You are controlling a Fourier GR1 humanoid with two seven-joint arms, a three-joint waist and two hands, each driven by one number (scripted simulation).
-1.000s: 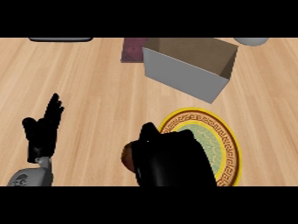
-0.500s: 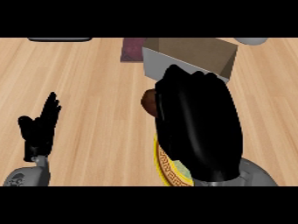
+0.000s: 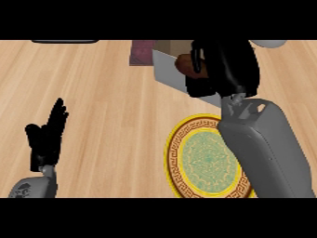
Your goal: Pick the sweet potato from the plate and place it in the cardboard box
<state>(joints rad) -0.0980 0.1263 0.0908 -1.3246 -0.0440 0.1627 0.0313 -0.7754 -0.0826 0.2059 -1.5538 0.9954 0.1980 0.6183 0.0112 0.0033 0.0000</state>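
Observation:
My right hand (image 3: 224, 65) hangs over the cardboard box (image 3: 169, 74) at the back, its fingers curled round the brown sweet potato (image 3: 185, 65), which shows at the hand's left side. Most of the box is hidden by the hand and forearm; only part of its pale front wall and a bit of its brown inside show. The round plate (image 3: 203, 160) with a yellow patterned rim and green centre lies near the front, bare, partly under my right forearm. My left hand (image 3: 45, 139) rests open at the lower left, fingers up.
A dark maroon object (image 3: 141, 52) lies just left of the box at the back. A dark flat thing (image 3: 64, 41) sits at the top left edge, and a grey round object (image 3: 270, 43) at the top right. Wood counter stretches between.
My right hand has carried the sweet potato from the plate away to the back, now over the box. The plate is left bare. The left hand has stayed put.

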